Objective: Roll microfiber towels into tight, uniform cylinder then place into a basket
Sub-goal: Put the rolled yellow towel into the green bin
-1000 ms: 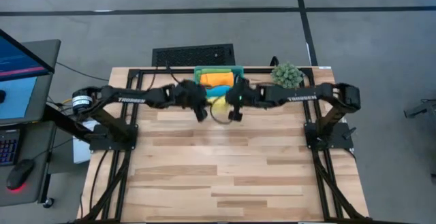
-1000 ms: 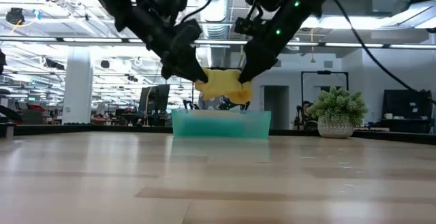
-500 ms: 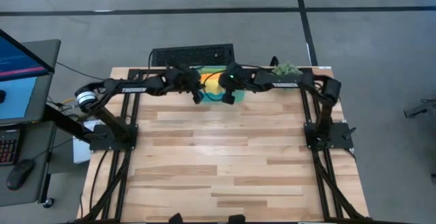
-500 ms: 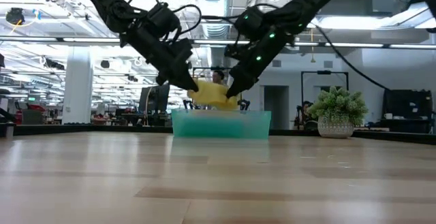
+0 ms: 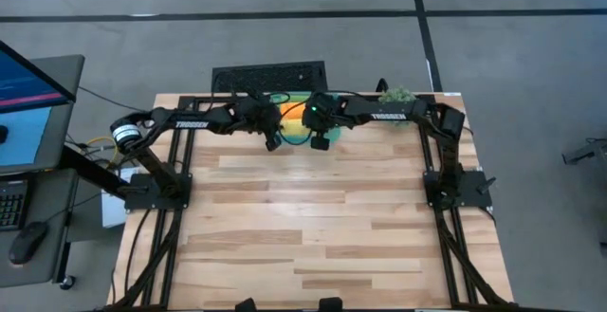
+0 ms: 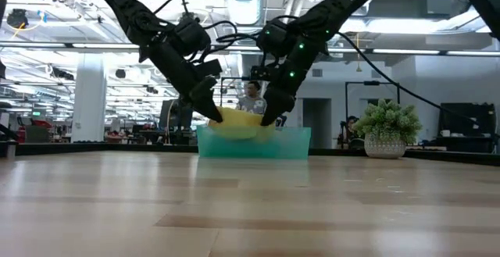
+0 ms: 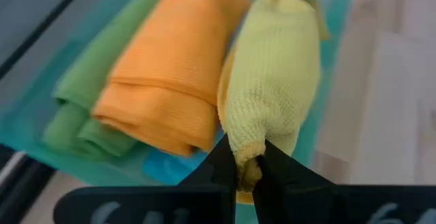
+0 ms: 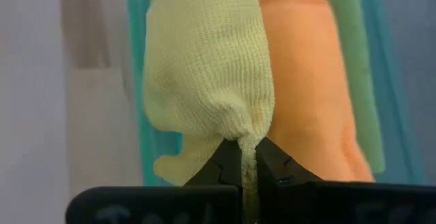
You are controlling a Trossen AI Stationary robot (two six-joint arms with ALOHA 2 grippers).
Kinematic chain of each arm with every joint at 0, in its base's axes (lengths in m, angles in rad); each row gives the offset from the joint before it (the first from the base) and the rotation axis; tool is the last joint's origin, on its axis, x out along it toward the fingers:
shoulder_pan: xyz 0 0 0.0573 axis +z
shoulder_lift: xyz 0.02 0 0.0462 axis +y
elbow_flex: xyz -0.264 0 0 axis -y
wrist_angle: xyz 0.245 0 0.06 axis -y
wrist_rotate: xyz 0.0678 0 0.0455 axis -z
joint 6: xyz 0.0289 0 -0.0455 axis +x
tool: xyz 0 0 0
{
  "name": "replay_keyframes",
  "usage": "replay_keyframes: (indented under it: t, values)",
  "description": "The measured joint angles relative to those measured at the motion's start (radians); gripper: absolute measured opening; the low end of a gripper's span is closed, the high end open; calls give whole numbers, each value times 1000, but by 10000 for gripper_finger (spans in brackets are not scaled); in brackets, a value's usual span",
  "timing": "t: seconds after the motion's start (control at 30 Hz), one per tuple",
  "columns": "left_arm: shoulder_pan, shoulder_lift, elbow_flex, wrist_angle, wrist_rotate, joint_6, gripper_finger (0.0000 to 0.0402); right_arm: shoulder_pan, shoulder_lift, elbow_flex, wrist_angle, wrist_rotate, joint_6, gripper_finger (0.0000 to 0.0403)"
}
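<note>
Nearest you, the wooden table (image 5: 313, 217) lay between the two arm mounts; all the work was at its far edge. There you had the left gripper (image 7: 243, 171) pinched tight on one end of the yellow towel (image 6: 237, 122) and the right gripper (image 8: 248, 161) pinched just as tight on the other end, so the roll hung between them, sagging slightly over the near side of the basket (image 6: 254, 141). In the low view its underside looked to be at or just inside the rim, though the translucent wall made that hard to judge. Past it, inside the basket, the orange towel (image 7: 170, 81) lay alongside, the green towel (image 7: 85, 94) beyond that, and a bit of blue towel (image 7: 167, 166) showed underneath.

To do this well, you needed both ends lowered level and together, the roll parallel to the orange one, and both grips released only once it rested down, so it would not unroll.
</note>
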Motion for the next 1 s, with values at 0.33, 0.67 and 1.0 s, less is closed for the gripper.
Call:
replay_keyframes:
  t: [0.33,0.67,1.0]
  values:
    - [-11,0,0,-61,49,24,22,27,0,-1,-31,4,1,39]
    - [-10,0,-3,-76,67,63,77,50,1,-5,-65,24,-4,134]
    - [-10,0,-3,-69,69,66,145,48,-6,26,-130,21,-4,214]
